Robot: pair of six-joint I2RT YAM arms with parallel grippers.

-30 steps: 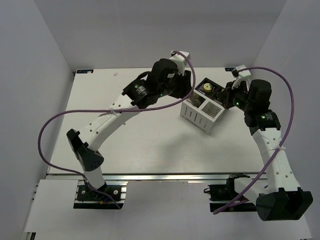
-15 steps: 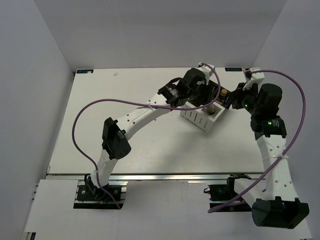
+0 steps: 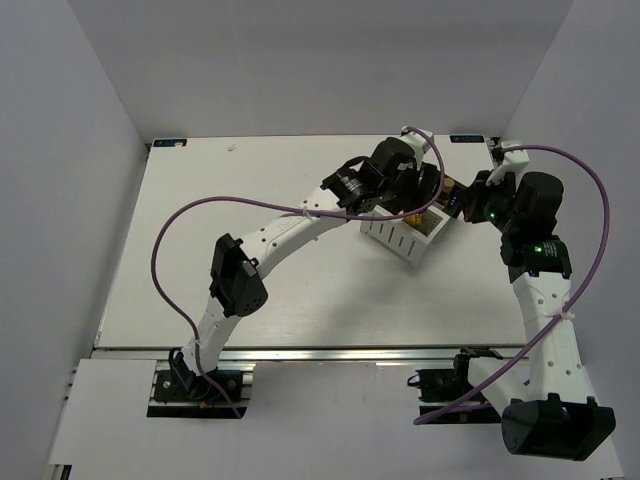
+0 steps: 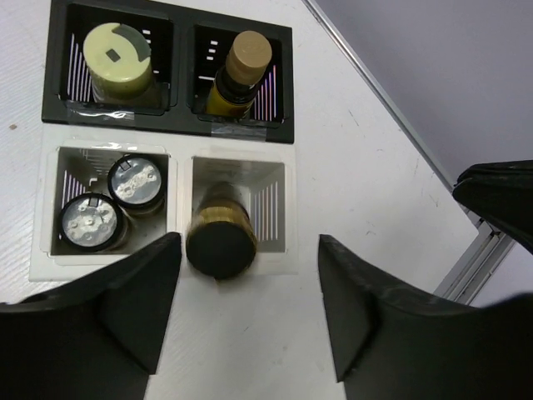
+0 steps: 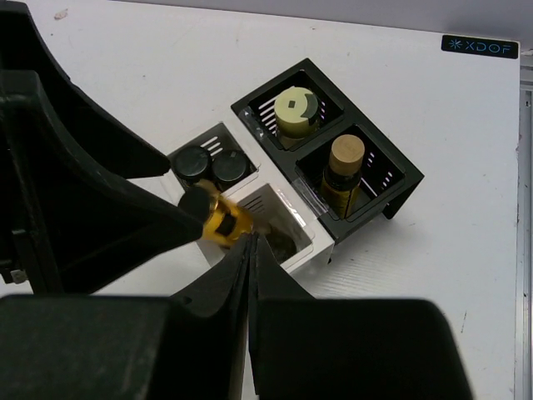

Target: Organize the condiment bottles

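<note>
In the left wrist view, my left gripper is open above the white rack. The slim yellow bottle with black cap leans, blurred, in the rack's right compartment, near my left finger and not gripped. Two dark-capped bottles stand in the rack's left compartment. The cream jar and the amber bottle with tan cap stand in the black box. My right gripper is shut and empty, its tips beside the tilted yellow bottle.
The rack and black box sit at the table's back right, with both grippers crowded over them. The table's back edge runs close behind the box. Purple cables loop over both arms.
My left arm has moved a little right and down over the rack. My right arm has drawn back a little to the right. The top view shows little change over the last half second.
</note>
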